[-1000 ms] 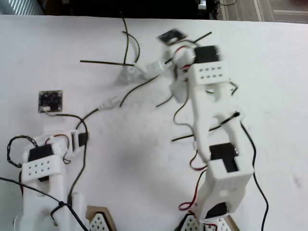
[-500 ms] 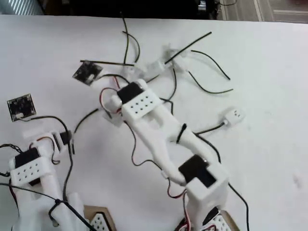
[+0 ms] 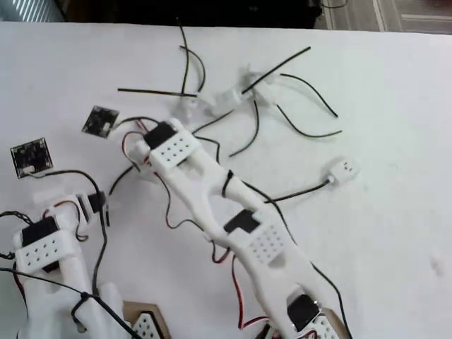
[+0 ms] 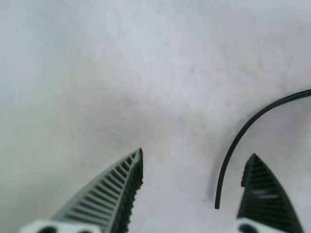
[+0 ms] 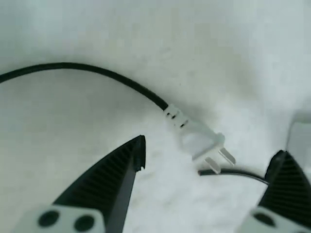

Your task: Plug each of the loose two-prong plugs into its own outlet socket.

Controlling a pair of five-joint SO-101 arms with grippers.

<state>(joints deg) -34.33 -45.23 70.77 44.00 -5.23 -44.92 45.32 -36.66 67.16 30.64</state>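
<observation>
**Now: both jaws wide, one loose plug lying between the right pair**

Surface: plain white desk (image 3: 395,233), matte, with faint grey mottling in both wrist views. Beyond its far edge runs a dark band of room (image 3: 212,13). There is a pale striped patch (image 3: 28,10) at one far corner and grey floor (image 3: 417,14) at the other.

Right arm (image 3: 247,236): lies diagonally across the desk, from the near edge up toward the far left. The right jaws are spread wide and grip nothing. A white two-prong plug (image 5: 200,140) lies flat on the desk between them, touching neither side, with its prongs bare. Its black cable (image 5: 87,72) curves away over the desk. A second black lead (image 5: 233,172) lies just beside the prongs (whether they touch, I cannot tell).

Left arm (image 3: 46,251): sits at the near left corner. The left jaws are likewise spread wide and empty over bare desk. The free end of a thin black wire (image 4: 240,136) lies between them, nearer one side.

Other task items: one white outlet socket (image 3: 344,168) sits face up on the right half of the desk on its own black lead, well apart from both arms. White connectors (image 3: 226,97) lie tangled with black wires near the far edge (too small to tell plug from socket).
</observation>
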